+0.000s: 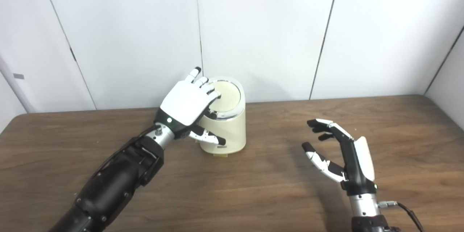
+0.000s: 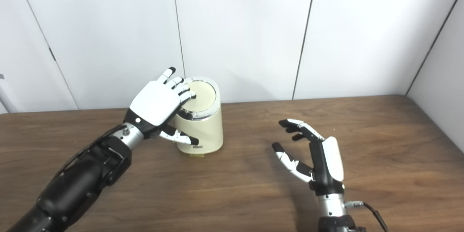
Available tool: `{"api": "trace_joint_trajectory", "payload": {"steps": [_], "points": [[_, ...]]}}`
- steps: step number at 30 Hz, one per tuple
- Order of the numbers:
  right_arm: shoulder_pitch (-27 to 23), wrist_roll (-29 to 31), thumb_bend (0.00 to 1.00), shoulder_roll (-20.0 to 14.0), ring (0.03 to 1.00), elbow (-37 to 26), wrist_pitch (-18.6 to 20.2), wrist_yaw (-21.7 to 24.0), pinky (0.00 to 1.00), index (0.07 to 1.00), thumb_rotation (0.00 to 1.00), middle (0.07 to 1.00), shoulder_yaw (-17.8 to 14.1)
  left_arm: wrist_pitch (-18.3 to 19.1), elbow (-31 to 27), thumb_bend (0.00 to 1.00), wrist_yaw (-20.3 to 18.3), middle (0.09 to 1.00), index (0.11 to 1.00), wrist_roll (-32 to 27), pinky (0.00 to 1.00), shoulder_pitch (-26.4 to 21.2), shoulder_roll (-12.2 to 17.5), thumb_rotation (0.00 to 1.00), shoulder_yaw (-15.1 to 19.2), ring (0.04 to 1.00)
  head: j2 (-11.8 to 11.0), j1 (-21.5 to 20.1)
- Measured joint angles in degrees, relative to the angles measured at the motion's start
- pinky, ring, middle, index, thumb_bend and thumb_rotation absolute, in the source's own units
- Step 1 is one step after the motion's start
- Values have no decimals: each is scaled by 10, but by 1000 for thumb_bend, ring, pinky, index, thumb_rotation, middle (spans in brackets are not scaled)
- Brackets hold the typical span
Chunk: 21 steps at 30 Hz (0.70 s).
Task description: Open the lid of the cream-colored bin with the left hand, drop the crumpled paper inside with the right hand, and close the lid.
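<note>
A small cream-colored bin [image 1: 232,134] with a round lid [image 1: 228,96] in a chrome rim stands on the wooden table [image 1: 253,188] near the back wall. The lid lies flat and closed. My left hand [image 1: 186,103] rests over the bin's left top edge, fingers spread on the lid and thumb against the bin's front side. My right hand [image 1: 339,152] hovers above the table to the right of the bin, fingers apart and holding nothing. No crumpled paper shows in either view.
White wall panels [image 1: 253,25] rise right behind the bin. The table's right edge [image 1: 449,116] runs close to a side wall. A cable [image 1: 406,210] trails from my right wrist.
</note>
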Motion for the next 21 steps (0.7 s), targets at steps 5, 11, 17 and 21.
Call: {"api": "trace_joint_trajectory", "payload": {"steps": [5, 11, 17, 21], "points": [[0, -2, 265, 0, 646, 0, 2, 0, 528, 680, 444, 680, 0, 1, 21, 906, 34, 782, 774, 19, 994, -7, 3, 723, -18, 852, 1, -1], [-1, -3, 263, 1, 648, 1, 5, 0, 528, 682, 430, 679, 0, 3, 36, 897, 56, 782, 775, 20, 983, -11, 4, 746, -26, 859, 0, 0], [-2, -2, 260, 1, 648, 3, 4, 0, 528, 681, 403, 678, 0, 4, 36, 896, 56, 786, 770, 17, 973, -11, 4, 741, -25, 862, -3, 0], [-2, -2, 264, 2, 651, 4, 4, 0, 532, 681, 424, 681, 0, 4, 29, 855, 53, 777, 769, -4, 919, -8, 5, 739, -12, 838, -1, -4]]}}
